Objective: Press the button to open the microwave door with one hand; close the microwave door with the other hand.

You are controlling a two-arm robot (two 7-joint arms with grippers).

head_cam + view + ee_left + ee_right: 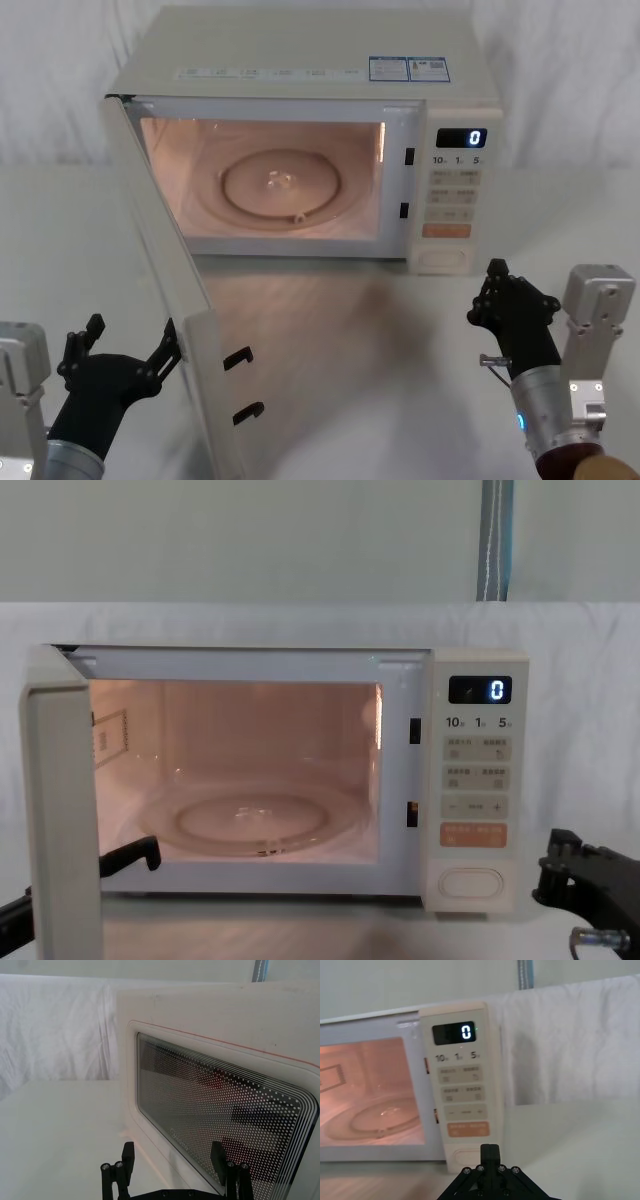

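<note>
Cream microwave oven (300, 60), rear centre of white desk (60, 260); cavity lit, glass turntable (283, 186) inside.

Broad cream microwave door with dark window (220, 1110): swung fully open on left hinge, free edge toward desk's front edge.

Wide cream pill-shaped button (471, 882): foot of control panel, below orange key (473, 834); display (480, 689) reads 0.

Black two-pronged left gripper (128, 352): front left, fingers spread wide, just outside door's outer face.

Black right gripper (497, 287): front right, near button, apart from it, fingers together.
</note>
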